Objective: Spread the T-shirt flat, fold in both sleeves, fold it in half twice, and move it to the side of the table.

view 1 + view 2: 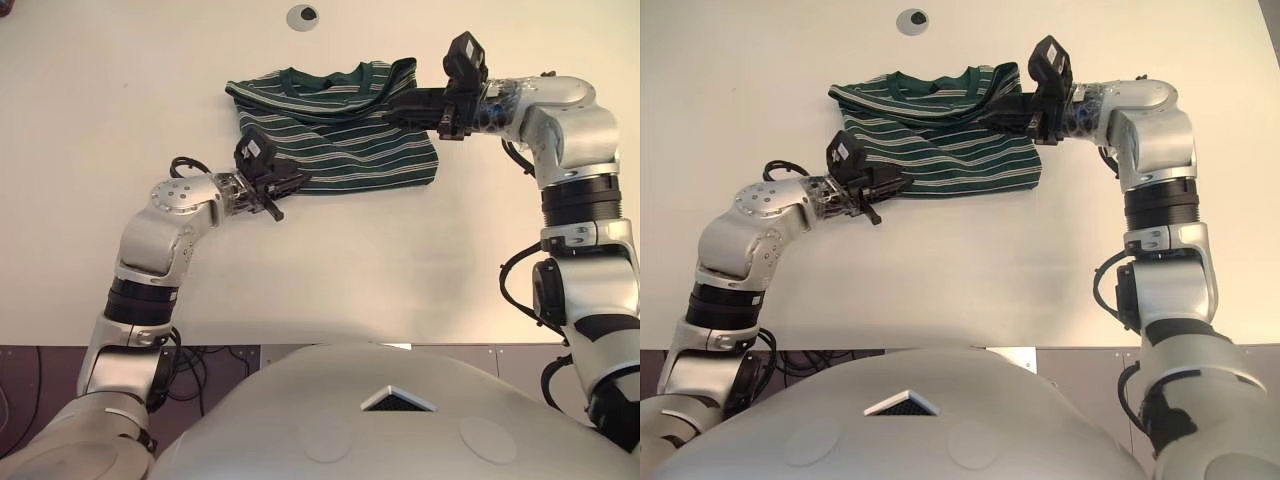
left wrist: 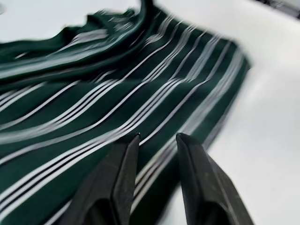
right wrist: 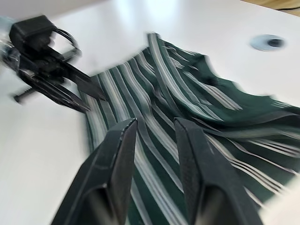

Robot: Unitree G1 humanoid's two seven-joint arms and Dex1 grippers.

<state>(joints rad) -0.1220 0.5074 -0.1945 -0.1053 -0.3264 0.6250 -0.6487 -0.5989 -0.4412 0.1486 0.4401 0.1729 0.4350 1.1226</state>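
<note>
T-shirt [image 1: 340,150], green with pale stripes, lies upper centre of frame on the white bench [image 1: 120,120], collar toward the top edge. No sleeve sticks out and the upper right edge is rumpled. Long axis runs left to right. Left tool [image 1: 292,184] sits at the shirt's lower left edge, pointing right; fingers [image 2: 117,178] narrowly apart over the cloth, nothing seen pinched. Right tool [image 1: 392,108] sits over the upper right edge, pointing left, with the same narrow gap and no hold. Shirt therefore lies between the tools, each at a diagonal end and about equally near. Judgement: a half fold is in hand.
</note>
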